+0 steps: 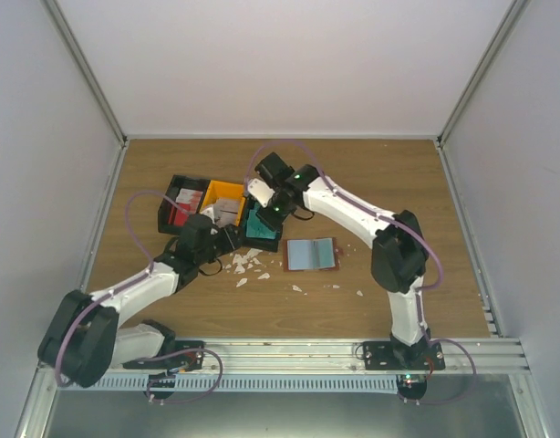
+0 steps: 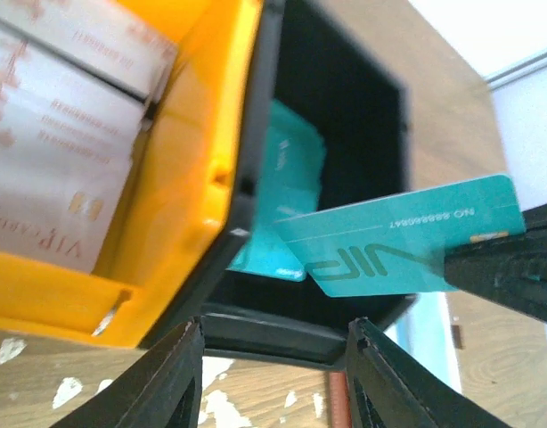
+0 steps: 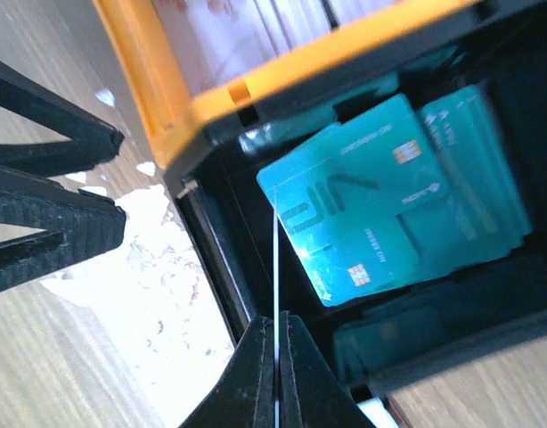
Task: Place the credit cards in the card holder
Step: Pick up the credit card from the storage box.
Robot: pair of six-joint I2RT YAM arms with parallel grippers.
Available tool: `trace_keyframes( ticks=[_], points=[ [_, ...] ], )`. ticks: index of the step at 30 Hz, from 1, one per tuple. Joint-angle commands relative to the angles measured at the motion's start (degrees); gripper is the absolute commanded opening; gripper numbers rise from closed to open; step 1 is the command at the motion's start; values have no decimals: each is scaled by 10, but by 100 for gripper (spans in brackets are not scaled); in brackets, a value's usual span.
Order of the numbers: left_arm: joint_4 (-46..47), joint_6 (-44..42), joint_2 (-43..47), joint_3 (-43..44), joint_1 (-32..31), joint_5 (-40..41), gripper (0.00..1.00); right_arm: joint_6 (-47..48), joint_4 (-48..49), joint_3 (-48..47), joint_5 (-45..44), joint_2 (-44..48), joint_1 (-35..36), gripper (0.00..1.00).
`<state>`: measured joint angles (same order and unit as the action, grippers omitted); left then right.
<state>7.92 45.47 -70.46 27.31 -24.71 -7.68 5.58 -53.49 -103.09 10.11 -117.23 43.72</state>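
The teal card (image 2: pixel 407 250) is clamped at one short end between the closed fingers of the right gripper (image 3: pixel 276 332). It hangs just above the near rim of the black bin (image 2: pixel 282 328). More teal cards (image 3: pixel 416 205) lie loosely stacked inside that bin.

The card holder (image 1: pixel 312 254) lies open and flat on the table (image 1: pixel 399 173), near the bin on its right and apart from both arms. Whether its slots hold any card cannot be told.

Judged progress: early. The held card is not yet inserted. White-pinkish cards (image 2: pixel 60 178) in the orange bin (image 2: pixel 180 267) and red cards (image 1: pixel 178 212) further left are yet to be moved.

The left gripper (image 2: pixel 275 361) hovers just beside the bin front, jaws apart and empty.

Clearance: the bin wall and the left fingers crowd the held card. The table toward the card holder is open apart from white scraps (image 1: pixel 248 266).
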Motion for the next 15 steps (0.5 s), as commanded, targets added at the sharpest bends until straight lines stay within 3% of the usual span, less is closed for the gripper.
trace_keyframes(
  ticks=[1,7,15],
  points=[
    [5,-59,65,22,0,-16,49,3,22,-2,14,75,-14,1],
    [-61,-110,144,41,2,-81,70,-22,91,125,129,199,-46,0],
    [-126,-204,140,100,6,-269,80,-89,243,361,285,388,-66,0]
  ],
)
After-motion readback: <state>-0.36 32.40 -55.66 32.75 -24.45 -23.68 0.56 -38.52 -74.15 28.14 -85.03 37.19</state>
